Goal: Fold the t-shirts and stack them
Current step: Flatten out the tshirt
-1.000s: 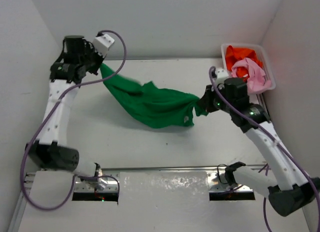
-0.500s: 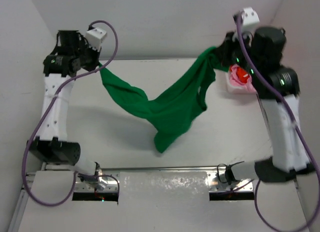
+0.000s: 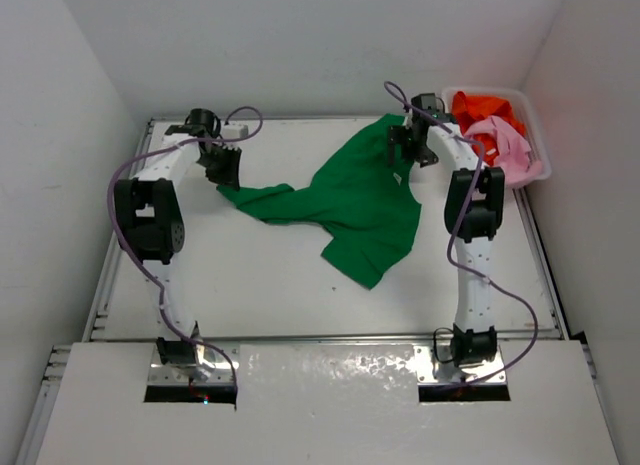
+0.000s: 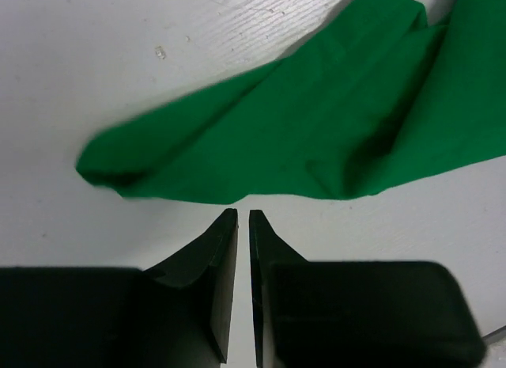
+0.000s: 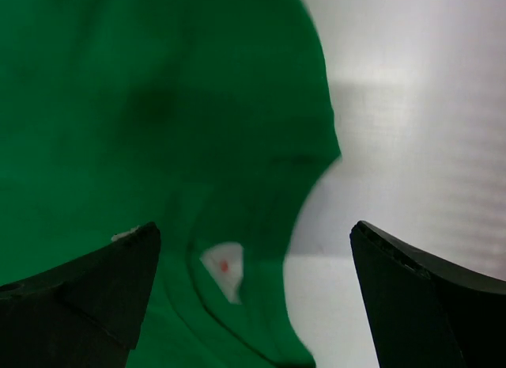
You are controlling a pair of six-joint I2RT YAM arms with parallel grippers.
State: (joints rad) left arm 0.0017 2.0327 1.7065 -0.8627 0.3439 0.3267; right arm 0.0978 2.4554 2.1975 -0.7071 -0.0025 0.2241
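Observation:
The green t-shirt (image 3: 365,200) lies spread and rumpled on the table's far middle. One sleeve reaches left toward my left gripper (image 3: 228,175). In the left wrist view that gripper (image 4: 243,214) shows only a narrow slit between its jaws, with nothing in it. The green sleeve (image 4: 316,130) lies just beyond the tips. My right gripper (image 3: 408,150) hovers over the shirt's collar at the far right. Its jaws (image 5: 254,228) stand wide open and empty above the green cloth (image 5: 158,107) and its neck label (image 5: 224,267). The orange t-shirt (image 3: 485,110) and the pink t-shirt (image 3: 505,145) are bunched in the basket.
A white basket (image 3: 487,90) stands in the far right corner against the wall. White walls close in the table on the left, back and right. Purple cables loop off both arms.
The green shirt hung stretched between both raised grippers; now it lies on the table. Both arms have come down low and let go of it, the right one opening wide.

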